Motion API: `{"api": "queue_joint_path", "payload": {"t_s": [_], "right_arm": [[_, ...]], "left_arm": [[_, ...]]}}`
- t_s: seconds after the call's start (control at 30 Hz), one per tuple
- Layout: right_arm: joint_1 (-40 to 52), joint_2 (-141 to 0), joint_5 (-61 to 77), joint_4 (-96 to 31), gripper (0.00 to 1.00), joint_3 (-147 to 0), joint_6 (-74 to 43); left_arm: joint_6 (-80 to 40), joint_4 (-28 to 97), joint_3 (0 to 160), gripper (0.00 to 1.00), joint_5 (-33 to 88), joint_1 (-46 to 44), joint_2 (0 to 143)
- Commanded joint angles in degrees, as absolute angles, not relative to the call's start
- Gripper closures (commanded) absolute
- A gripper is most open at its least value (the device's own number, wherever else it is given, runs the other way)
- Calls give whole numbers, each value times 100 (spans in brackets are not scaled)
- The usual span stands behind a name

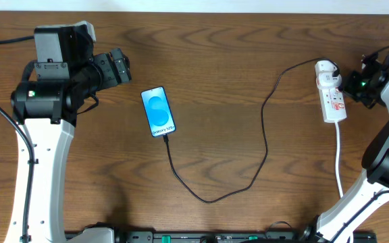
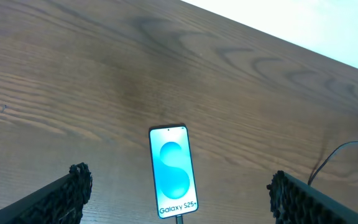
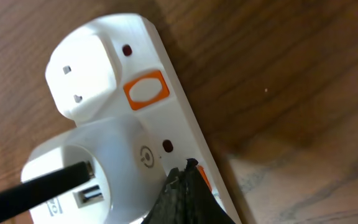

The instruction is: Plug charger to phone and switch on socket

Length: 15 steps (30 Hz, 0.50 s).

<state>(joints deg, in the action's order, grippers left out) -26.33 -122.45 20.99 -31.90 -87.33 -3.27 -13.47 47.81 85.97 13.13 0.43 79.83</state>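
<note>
**Overhead view.** The phone (image 1: 159, 112) lies flat on the desk (image 1: 235, 40), left of centre, with its blue screen up. The charger cable (image 1: 265, 128) meets the phone's lower edge, loops toward the front of the desk, then climbs right to the far end of the power strip (image 1: 332, 94). The strip lies near the right edge and its white cord trails forward. The left gripper (image 1: 123, 67) hovers beside the phone's upper left, clear of it. The right gripper (image 1: 350, 84) sits against the strip's right side. Its jaw spacing cannot be read from here.

**Left wrist view.** The two black fingers (image 2: 64, 196) stand wide apart with nothing between them. The phone appears in the gap, lower on the desk, and its "Galaxy S25" text is legible. A short stretch of the cable and one corner of the strip show at the right edge.

**Right wrist view.** Detail unseen from above: a white adapter (image 3: 98, 168) is seated in the strip, and the black cable leaves its USB port. An orange-framed switch (image 3: 145, 91) is exposed. The right gripper is closed to a single tip, which touches the strip at a second, mostly hidden orange switch.
</note>
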Motion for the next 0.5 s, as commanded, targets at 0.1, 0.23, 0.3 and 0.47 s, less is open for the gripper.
{"api": "queue_joint_path", "payload": {"t_s": [0.1, 0.23, 0.3, 0.47], "right_arm": [[-2578, -12298, 2156, -3157, 99, -8578, -375], [-2576, -12298, 2161, -3111, 99, -8527, -346], [-2576, -12298, 2180, -3087, 99, -8503, -261], [-2576, -12298, 2320, -3100, 99, -8495, -213]], "left_arm": [[-1299, 4797, 8648, 7, 1240, 56, 8016], [-1299, 4797, 8648, 7, 1240, 56, 8016], [-1299, 4797, 8648, 7, 1240, 56, 8016], [-1299, 4797, 8648, 7, 1240, 56, 8016]]}}
